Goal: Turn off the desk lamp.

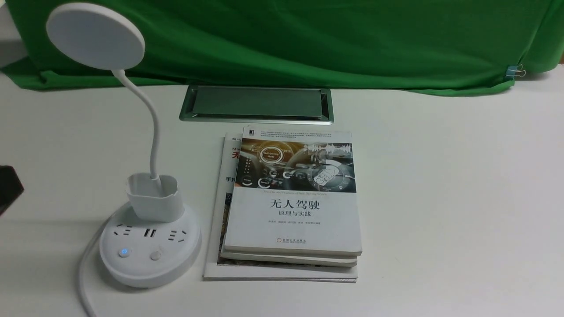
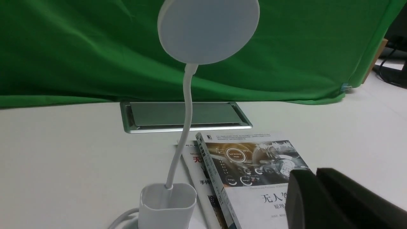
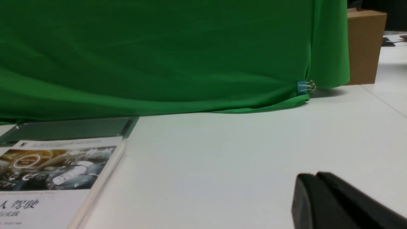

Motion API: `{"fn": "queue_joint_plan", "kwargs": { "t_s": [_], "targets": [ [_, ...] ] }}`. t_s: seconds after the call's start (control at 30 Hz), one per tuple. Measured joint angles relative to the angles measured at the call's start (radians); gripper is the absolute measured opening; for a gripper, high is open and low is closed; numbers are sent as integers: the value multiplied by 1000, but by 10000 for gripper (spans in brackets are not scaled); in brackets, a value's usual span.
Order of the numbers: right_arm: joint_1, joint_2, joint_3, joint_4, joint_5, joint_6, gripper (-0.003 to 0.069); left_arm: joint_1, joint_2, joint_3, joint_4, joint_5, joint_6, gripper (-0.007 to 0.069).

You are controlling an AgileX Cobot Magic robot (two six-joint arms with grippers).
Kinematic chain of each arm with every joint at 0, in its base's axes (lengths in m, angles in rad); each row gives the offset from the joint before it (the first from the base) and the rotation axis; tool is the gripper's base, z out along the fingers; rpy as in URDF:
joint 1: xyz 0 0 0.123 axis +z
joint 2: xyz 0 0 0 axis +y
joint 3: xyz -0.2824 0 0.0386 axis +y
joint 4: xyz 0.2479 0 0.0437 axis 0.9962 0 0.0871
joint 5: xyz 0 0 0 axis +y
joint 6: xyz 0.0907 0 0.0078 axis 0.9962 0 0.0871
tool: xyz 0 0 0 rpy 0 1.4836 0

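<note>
The white desk lamp stands at the front left of the table. Its flat round head (image 1: 95,36) is raised on a thin bent neck (image 1: 152,127) that rises from a small cup (image 1: 155,198). The round base (image 1: 150,268) carries sockets and two buttons; the left button (image 1: 124,252) glows blue and the right button (image 1: 155,256) is plain. The head (image 2: 208,30) and cup (image 2: 167,203) also show in the left wrist view. My left gripper (image 2: 313,173) is shut and empty, to the left of the lamp; a dark part of it shows at the front view's left edge (image 1: 9,191). My right gripper (image 3: 313,176) is shut and empty over bare table.
A stack of books (image 1: 293,202) lies just right of the lamp base. A metal cable hatch (image 1: 256,104) sits behind them. Green cloth (image 1: 308,39) hangs along the back, held by a clip (image 1: 514,71). The lamp's white cable (image 1: 86,281) runs toward the front edge. A cardboard box (image 3: 365,44) stands far right.
</note>
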Motion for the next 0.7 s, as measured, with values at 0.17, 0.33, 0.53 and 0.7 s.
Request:
{"fn": "queue_joint_plan", "kwargs": {
  "t_s": [0.17,0.33,0.53,0.7],
  "targets": [
    [0,0,0,0,0,0,35,0,-1,11,0,-11,0,19],
    [0,0,0,0,-1,0,35,26,-43,59,37,-65,11,19],
    [0,0,0,0,-1,0,35,143,-200,304,53,-334,68,19],
    [0,0,0,0,-1,0,35,172,-327,520,26,-381,76,19]
  ]
}}
